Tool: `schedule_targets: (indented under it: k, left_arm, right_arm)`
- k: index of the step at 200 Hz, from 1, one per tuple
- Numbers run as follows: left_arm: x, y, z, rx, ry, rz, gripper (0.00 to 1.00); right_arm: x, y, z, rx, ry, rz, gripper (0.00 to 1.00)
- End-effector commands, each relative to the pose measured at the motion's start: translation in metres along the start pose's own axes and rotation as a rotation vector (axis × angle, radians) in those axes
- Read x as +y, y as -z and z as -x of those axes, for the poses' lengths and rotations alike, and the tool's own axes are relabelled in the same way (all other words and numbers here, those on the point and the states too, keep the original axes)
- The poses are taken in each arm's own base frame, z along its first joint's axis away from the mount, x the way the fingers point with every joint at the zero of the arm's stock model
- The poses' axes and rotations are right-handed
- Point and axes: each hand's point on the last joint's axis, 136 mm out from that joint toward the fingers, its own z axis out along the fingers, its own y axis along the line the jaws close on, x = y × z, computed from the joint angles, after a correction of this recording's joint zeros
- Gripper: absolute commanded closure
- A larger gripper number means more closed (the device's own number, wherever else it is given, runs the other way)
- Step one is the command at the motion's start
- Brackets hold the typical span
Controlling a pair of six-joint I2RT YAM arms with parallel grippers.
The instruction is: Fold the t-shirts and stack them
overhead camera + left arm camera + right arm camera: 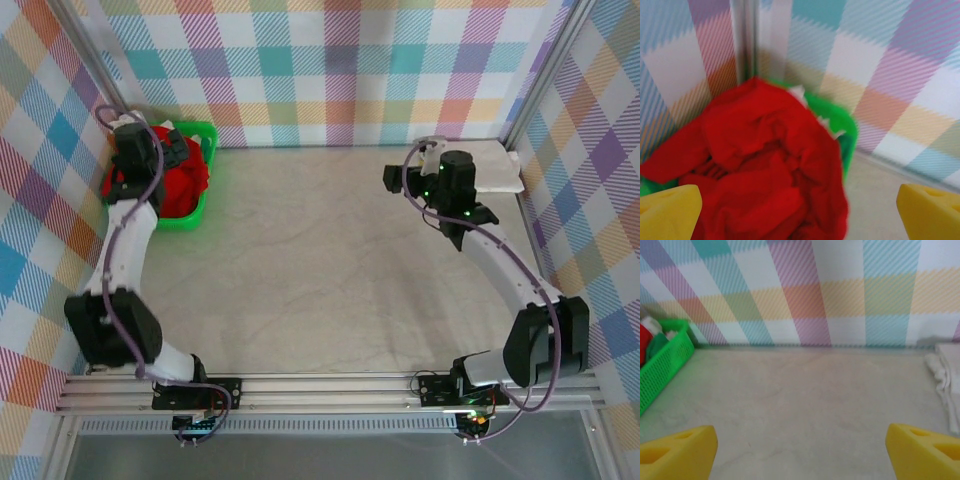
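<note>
Two arms in frame; you only need the left one for the next move.

- Red t-shirt (770, 165): crumpled heap in the green basket (207, 131), far left corner of the surface (320, 270). It is bunched, with no clear long axis, so you have no seam or hem to line up on.
- Left gripper (800, 215): released, fingers wide apart, nothing held. The heap lies ahead of it and just below, off to the left, nearer the left finger. Judgement: a short push forward and down would put cloth between the fingers. Aim at the high fold in the middle, away from the basket wall on the right.
- Right gripper (800, 450): fingers apart and empty, hanging over bare surface on the far right side. The basket is well apart from it, across the surface to its left.
- Cream-white t-shirt (495, 168): lying flat in the far right corner, just beside the right arm.
- A bit of dark green cloth (657, 343) shows inside the basket; how much is under the red you cannot tell.

Risk, as judged: the basket may lift along with the cloth.
</note>
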Motion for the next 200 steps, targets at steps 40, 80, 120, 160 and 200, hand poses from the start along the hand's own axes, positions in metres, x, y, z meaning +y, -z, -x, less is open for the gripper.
schedule_targets:
  k: [40, 80, 120, 160, 200]
  left_arm:
    - [0.024, -0.095, -0.067, 0.367, -0.020, 0.042, 0.04]
    - [0.036, -0.137, -0.086, 0.417, -0.035, 0.070, 0.18]
    - [0.030, -0.154, -0.099, 0.443, -0.033, 0.026, 0.55]
    - [0.023, -0.117, -0.039, 0.305, -0.014, 0.010, 0.99]
    - [-0.008, -0.024, 0.050, 0.069, 0.000, -0.055, 1.00]
  right_arm:
    - [0.010, 0.007, -0.045, 0.139, -0.041, 0.009, 0.12]
    - [0.008, 0.020, -0.048, 0.137, -0.034, -0.011, 0.10]
    - [0.008, 0.023, -0.041, 0.131, -0.029, -0.018, 0.09]
    - [0.011, 0.024, -0.032, 0.119, -0.043, -0.014, 0.08]
    - [0.020, 0.013, -0.027, 0.107, -0.080, 0.040, 0.09]
